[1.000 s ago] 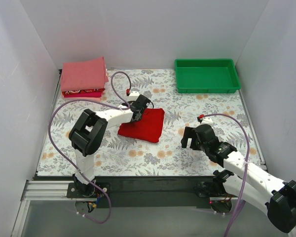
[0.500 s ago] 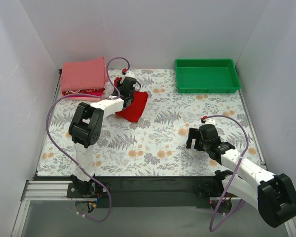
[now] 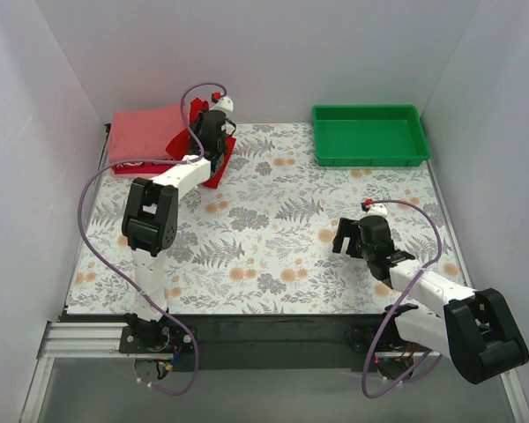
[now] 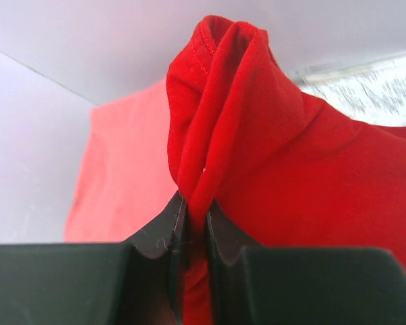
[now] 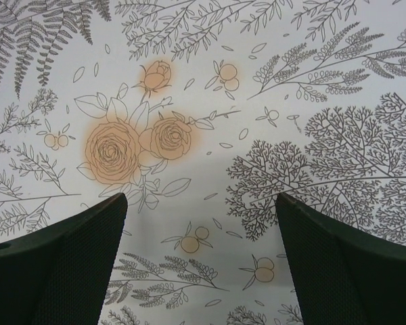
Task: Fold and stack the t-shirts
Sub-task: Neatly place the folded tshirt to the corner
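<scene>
Setting: white walls [image 3: 264, 53] close us in on three sides, and a table cloth [image 3: 282, 229] printed with ferns and orange roses covers the work surface.
Left gripper: we see the left gripper [image 4: 193, 211] pinched almost closed on a bunched fold of the red t-shirt [image 4: 271, 149], whose hemmed edge rises in a ridge above the fingertips.
Red t-shirt: from above we find it at the back left of the table, hanging from the left gripper [image 3: 204, 123]. The upper part of the red t-shirt [image 3: 219, 167] lies against the right edge of the folded stack, and its lower part comes down to the table cloth just beside that stack.
Stack: a salmon-pink t-shirt [image 3: 145, 132] lies folded on top in the back left corner, and a magenta-patterned t-shirt [image 3: 145, 165] shows under its front edge. In the left wrist view the salmon-pink t-shirt [image 4: 128, 176] sits just behind the red fold.
Left arm: our left arm [image 3: 150, 225] stretches from the near edge to that corner, with a purple cable [image 3: 90, 211] looping beside it.
Right gripper: the right gripper [image 3: 346, 240] is spread wide above the table cloth [image 5: 325, 135]. In its own wrist view the right gripper [image 5: 199, 203] frames only the rose print.
Right arm: our right arm [image 3: 423, 286] lies low at the near right, well apart from the shirts.
Green tray: the green tray [image 3: 368, 161] stands at the back right, well apart from the stack.
</scene>
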You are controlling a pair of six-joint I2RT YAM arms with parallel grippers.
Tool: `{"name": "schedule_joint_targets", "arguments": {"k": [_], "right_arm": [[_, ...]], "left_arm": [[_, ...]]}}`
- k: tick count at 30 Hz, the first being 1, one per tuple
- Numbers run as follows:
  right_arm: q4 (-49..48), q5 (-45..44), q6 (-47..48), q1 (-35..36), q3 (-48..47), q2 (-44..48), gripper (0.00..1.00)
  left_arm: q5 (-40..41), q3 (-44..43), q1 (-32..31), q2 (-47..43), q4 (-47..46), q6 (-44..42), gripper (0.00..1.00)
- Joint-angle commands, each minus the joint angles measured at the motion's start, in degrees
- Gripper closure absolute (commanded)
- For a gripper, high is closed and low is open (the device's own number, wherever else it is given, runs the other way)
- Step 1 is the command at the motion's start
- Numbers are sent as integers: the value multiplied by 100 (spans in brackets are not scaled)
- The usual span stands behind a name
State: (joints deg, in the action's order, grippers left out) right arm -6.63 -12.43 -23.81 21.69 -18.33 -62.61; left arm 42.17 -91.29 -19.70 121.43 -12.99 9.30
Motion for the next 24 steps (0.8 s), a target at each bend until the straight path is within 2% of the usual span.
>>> {"name": "schedule_joint_targets", "arguments": {"k": [1, 5, 13, 19, 24], "right_arm": [[136, 337, -44, -60, 93, -339, 3], [127, 425, -44, -86, 66, -384, 2], [119, 302, -36, -113, 180, 108, 2], [127, 127, -36, -121, 286, 442, 2], [136, 118, -53, -113, 312, 522, 2]], "left_arm": [[-147, -469, 159, -137, -520, -578, 100], [-359, -881, 291, -110, -406, -552, 100], [-517, -1681, 546, -14, -107, -561, 100], [-824, -1884, 599, -163, 245, -306, 100], [-755, -1911, 634, -216, 323, -306, 100]]}}
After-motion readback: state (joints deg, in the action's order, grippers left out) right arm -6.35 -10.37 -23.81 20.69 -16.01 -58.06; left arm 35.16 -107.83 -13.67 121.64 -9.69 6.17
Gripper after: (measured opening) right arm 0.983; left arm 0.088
